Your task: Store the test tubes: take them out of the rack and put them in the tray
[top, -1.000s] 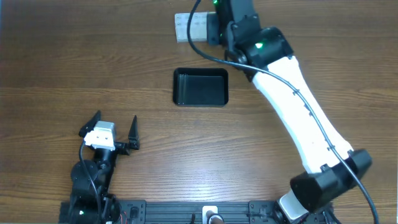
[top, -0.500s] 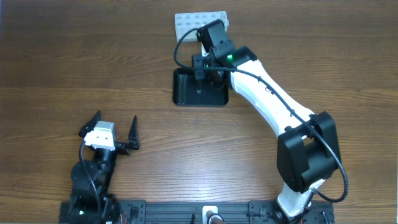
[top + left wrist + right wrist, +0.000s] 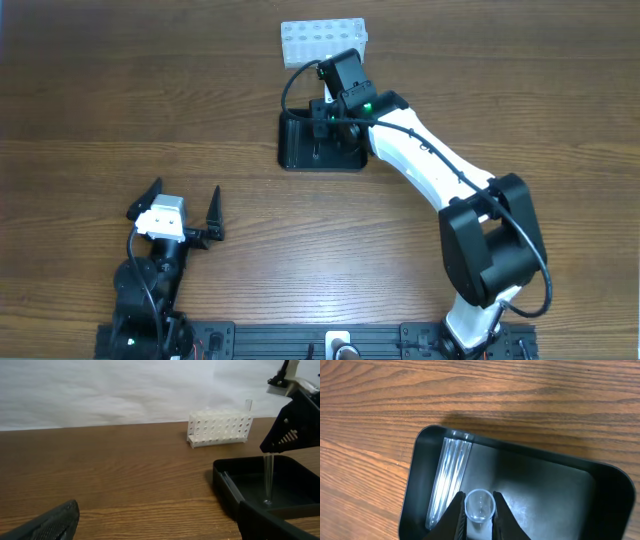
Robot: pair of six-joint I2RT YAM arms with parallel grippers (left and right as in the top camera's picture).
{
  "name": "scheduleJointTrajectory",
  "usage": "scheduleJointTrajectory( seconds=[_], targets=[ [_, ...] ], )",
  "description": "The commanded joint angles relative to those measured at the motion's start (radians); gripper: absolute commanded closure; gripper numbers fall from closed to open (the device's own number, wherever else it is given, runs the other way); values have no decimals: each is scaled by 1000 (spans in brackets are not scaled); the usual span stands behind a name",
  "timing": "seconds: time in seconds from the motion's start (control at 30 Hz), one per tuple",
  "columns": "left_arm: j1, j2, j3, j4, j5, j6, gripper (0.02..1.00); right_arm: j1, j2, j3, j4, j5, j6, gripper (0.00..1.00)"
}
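The right claw (image 3: 479,516) is clamped on a clear glass test tube (image 3: 268,477). The tube hangs upright straight below it, its round end down at the floor of the black tray (image 3: 615,491). To lie beside the stored tubes (image 3: 451,475) it has to tip flat. The left claw (image 3: 185,212) rests well off, fingers spread.

Black tray (image 3: 283,140), white rack (image 3: 322,40), clear tube (image 3: 480,506), brown woodgrain table (image 3: 100,100)

Brown wood-grain tabletop (image 3: 100,100) w/ plain white backdrop (image 3: 100,390) behind.
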Motion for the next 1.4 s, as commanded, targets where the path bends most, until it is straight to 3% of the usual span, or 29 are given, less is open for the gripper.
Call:
scheduleJointTrajectory(
  seconds=[0.03,0.33,0.57,0.77,0.97,1.23,1.33,1.4],
  targets=[
    [6,-8,-5,-3,13,-7,18,2,54,-10,1,3,18,969],
    [6,-8,-5,-3,13,-7,20,-12,85,-10,-6,4,17,912],
    [6,-8,-5,-3,13,-7,20,-14,85,-9,2,3,18,709],
    [6,-8,-5,-3,13,-7,18,-14,66,24,-4,3,10,658],
    [6,-8,-5,-3,13,-7,18,-23,-24,92,-26,15,-77,632],
    [6,-8,-5,-3,13,-7,18,-58,-77,180,43,367,-103,627],
    [6,-8,-5,-3,13,-7,18,-76,-69,180,122,451,-105,625],
    [6,-8,-5,-3,13,-7,18,-86,-53,180,178,456,-142,610]
  ],
)
